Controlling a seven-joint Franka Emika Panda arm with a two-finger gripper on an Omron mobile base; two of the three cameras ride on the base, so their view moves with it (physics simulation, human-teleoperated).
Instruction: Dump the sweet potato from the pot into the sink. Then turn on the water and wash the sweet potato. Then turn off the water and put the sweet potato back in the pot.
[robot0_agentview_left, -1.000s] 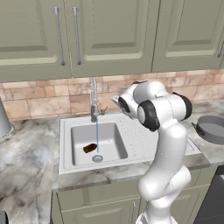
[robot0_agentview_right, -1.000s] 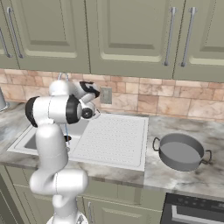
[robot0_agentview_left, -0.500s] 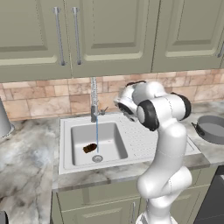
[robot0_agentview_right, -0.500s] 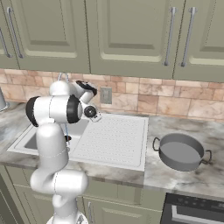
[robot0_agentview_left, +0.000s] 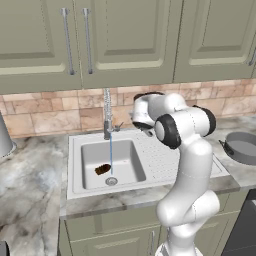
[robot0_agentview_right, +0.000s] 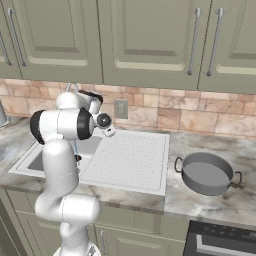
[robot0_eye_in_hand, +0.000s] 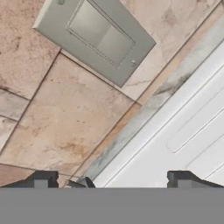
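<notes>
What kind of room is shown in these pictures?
It appears to be a rendered home kitchen: olive-green wall cupboards hang above a brick-tile backsplash, a light grey rectangular sink sits in a marble-look counter, and a round dark grey metal pot stands nearby.
</notes>
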